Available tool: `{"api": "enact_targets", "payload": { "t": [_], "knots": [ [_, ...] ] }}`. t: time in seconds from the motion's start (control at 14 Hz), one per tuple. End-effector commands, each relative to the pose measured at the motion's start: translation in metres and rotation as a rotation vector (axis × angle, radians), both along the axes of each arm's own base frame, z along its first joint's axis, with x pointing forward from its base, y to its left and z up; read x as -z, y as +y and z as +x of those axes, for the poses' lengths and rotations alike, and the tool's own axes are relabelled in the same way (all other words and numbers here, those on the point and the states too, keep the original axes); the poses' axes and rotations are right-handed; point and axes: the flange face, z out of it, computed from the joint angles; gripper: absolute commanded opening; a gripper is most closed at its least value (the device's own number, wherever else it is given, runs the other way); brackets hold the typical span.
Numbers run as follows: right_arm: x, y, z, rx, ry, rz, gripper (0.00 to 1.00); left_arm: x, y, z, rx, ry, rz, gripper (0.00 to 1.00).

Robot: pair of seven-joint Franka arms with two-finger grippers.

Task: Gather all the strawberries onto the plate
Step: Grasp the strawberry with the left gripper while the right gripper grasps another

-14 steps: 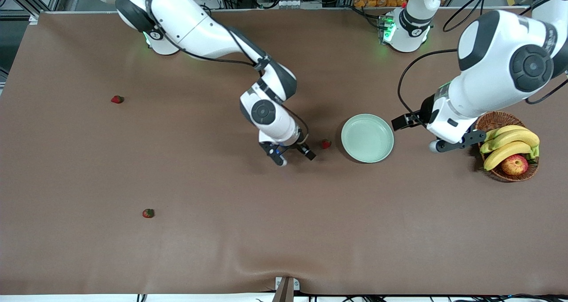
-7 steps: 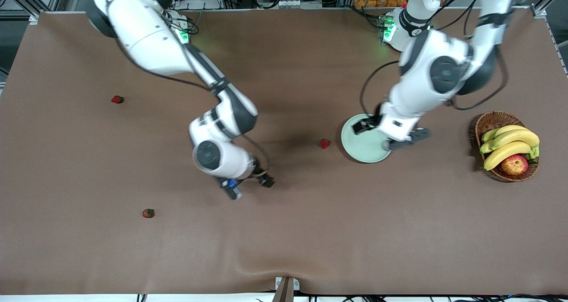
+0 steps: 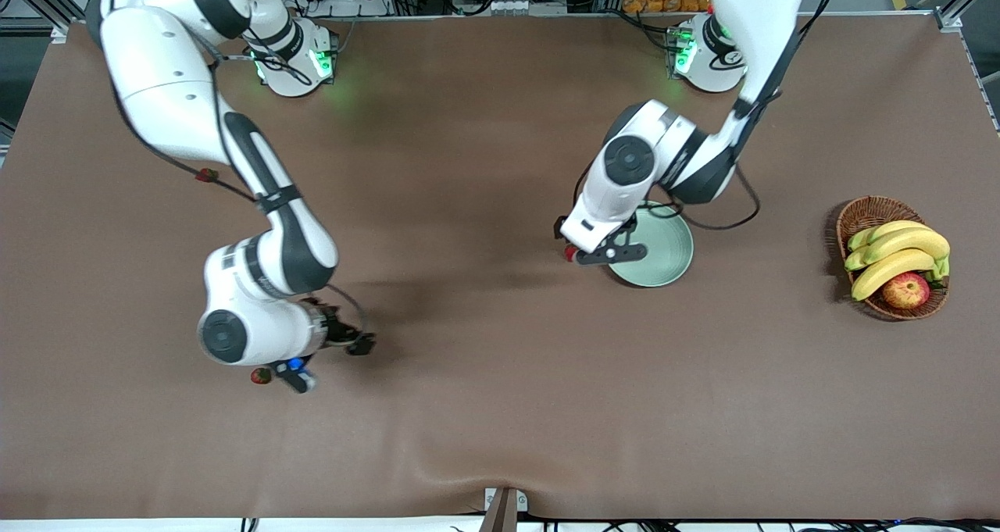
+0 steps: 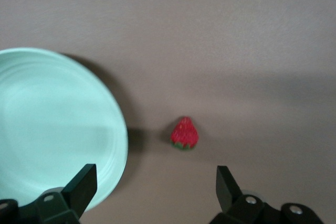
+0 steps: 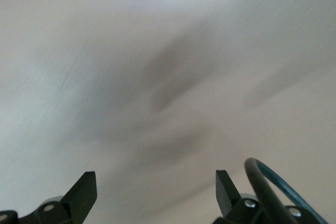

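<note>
The mint-green plate [image 3: 664,247] lies mid-table, partly under my left arm. My left gripper [image 3: 598,244] hangs open over the plate's edge toward the right arm's end. One strawberry [image 3: 570,252] lies just outside that edge. In the left wrist view this strawberry [image 4: 184,133] lies on the cloth ahead of the open left gripper [image 4: 155,182], beside the plate [image 4: 52,129]. My right gripper [image 3: 332,364] is open and empty. A second strawberry [image 3: 260,376] peeks out beside its hand. The third strawberry [image 3: 206,175] lies toward the right arm's end, half hidden by that arm. The right wrist view shows the right gripper [image 5: 156,187] over blurred bare cloth.
A brown wicker basket [image 3: 859,213] with bananas [image 3: 898,252] and an apple [image 3: 906,290] stands at the left arm's end of the table. Brown cloth [image 3: 500,407] covers the whole table.
The right arm swung from beside the plate to the strawberry nearest the front camera. The left arm crossed over the plate from the basket side to the strawberry beside it.
</note>
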Motion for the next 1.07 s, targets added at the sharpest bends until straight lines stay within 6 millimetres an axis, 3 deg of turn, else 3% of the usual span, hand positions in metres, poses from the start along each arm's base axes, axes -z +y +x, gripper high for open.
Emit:
{"api": "enact_targets", "payload": {
  "t": [0.0, 0.14, 0.36, 0.5, 0.64, 0.78, 1.0],
  "knots": [
    [-0.007, -0.018, 0.001, -0.162, -0.047, -0.145, 1.0, 0.031, -0.023, 0.013, 0.069, -0.008, 0.026, 1.0],
    [-0.003, -0.055, 0.009, -0.19, -0.055, -0.175, 1.0, 0.049, -0.025, 0.01, 0.099, -0.004, 0.049, 1.0],
    [-0.001, -0.115, 0.017, -0.281, -0.051, -0.136, 1.0, 0.057, -0.032, 0.004, 0.109, 0.002, 0.052, 1.0],
    [0.0, -0.122, 0.017, -0.313, -0.05, -0.136, 1.0, 0.061, -0.032, 0.003, 0.108, 0.007, 0.053, 1.0],
    [0.005, -0.15, 0.019, -0.332, -0.058, -0.113, 1.0, 0.065, -0.041, -0.001, 0.118, 0.004, 0.044, 1.0],
    [0.015, -0.151, 0.022, -0.322, -0.088, -0.101, 0.89, 0.065, -0.041, -0.001, 0.116, 0.002, 0.043, 1.0],
    [0.014, -0.139, 0.032, -0.312, -0.182, -0.079, 0.87, 0.069, -0.041, -0.001, 0.114, 0.01, 0.043, 1.0]
  ]
}}
